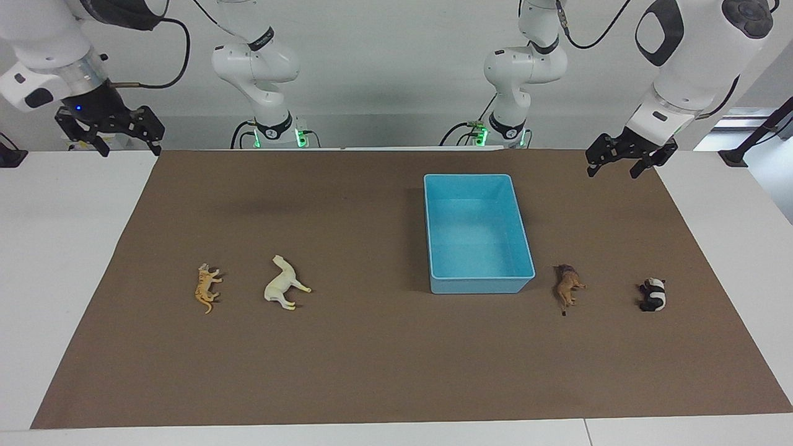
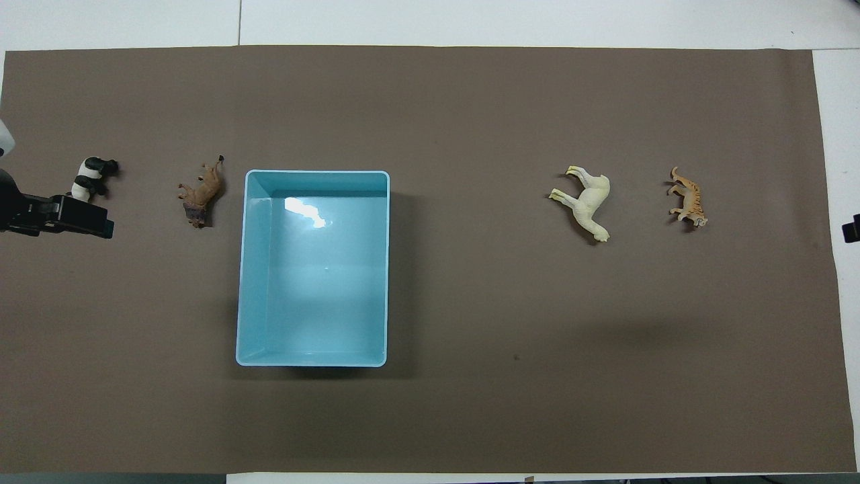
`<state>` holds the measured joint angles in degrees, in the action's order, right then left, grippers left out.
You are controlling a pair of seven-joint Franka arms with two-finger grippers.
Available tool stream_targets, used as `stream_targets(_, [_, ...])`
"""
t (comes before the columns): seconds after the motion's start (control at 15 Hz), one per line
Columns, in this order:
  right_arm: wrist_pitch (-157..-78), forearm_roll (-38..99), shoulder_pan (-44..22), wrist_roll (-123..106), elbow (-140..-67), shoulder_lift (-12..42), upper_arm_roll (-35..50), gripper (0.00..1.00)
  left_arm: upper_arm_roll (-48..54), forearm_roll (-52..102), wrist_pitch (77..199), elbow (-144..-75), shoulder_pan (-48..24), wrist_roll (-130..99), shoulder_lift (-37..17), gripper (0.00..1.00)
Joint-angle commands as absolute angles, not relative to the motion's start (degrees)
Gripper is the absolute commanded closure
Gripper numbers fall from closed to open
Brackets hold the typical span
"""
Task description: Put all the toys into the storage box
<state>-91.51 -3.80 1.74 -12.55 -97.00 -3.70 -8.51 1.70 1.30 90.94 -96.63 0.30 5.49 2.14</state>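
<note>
The light blue storage box [image 1: 480, 286] [image 2: 245, 269] stands empty on the brown mat. Four toys lie on their sides in a row. The brown dark-maned animal [image 1: 567, 286] [image 2: 200, 191] and the panda [image 1: 652, 295] [image 2: 91, 176] lie toward the left arm's end. The cream-white horse [image 1: 283, 284] [image 2: 588, 202] and the tiger [image 1: 206, 288] [image 2: 686, 198] lie toward the right arm's end. My left gripper [image 1: 613, 170] [image 2: 60, 215] is open, raised over the mat's edge at its end. My right gripper [image 1: 127, 148] is open, raised near the middle of the mat's edge at its end.
The brown mat [image 1: 372, 371] covers most of the white table [image 1: 56, 248]. Both arm bases stand at the robots' edge of the table. Only a dark tip of the right gripper [image 2: 852, 230] shows in the overhead view.
</note>
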Motion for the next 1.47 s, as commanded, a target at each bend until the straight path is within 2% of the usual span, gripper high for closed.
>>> stream_targets(0.0, [-100.08,-3.78,1.67,-10.55,-103.09,-1.34,-8.09,0.0,1.23,1.85,91.32,-98.26,0.61,5.63,3.78,0.0])
stream_targets(0.2, [-106.41,-1.95,1.67,-10.55,-103.1,5.86,-8.09,0.0,0.97,1.85,91.32,-98.26,0.88,5.63,3.78,0.0])
stream_targets(0.47, [-115.03,-0.26,0.09,-10.55,-103.36,12.47,-8.09,0.0,0.97,1.85,92.63,-98.87,0.88,5.36,3.95,0.0])
stream_targets(0.53, [-117.22,-0.26,0.09,-10.63,-103.97,13.61,-8.09,0.0,1.05,1.85,96.47,-101.57,0.7,5.19,4.48,0.0])
stream_targets(0.67, [-120.75,0.0,0.17,-10.9,-104.24,16.77,-8.0,0.0,1.14,1.85,111.29,-112.01,0.18,5.27,7.72,0.0])
stream_targets(0.73, [-122.41,0.26,0.26,-11.07,-104.24,18.44,-8.0,0.0,1.23,1.85,116.58,-115.11,0.18,5.27,7.47,0.0])
stream_targets(1.13, [-128.67,3.6,-0.17,-12.21,-104.41,23.81,-8.0,0.0,1.14,-0.94,133.05,-114.18,-1.58,5.01,-9.46,0.0])
stream_targets(1.27, [-129.46,3.6,-0.18,-13.53,-104.76,24.52,-8.0,0.0,1.23,-2.02,137.53,-113.73,-2.11,5.1,-13.43,0.0])
stream_targets(1.4, [-129.81,3.6,-1.31,-15.55,-106.16,24.26,-8.0,0.0,1.14,-2.2,138.6,-110.24,-2.72,5.1,-18.35,0.0])
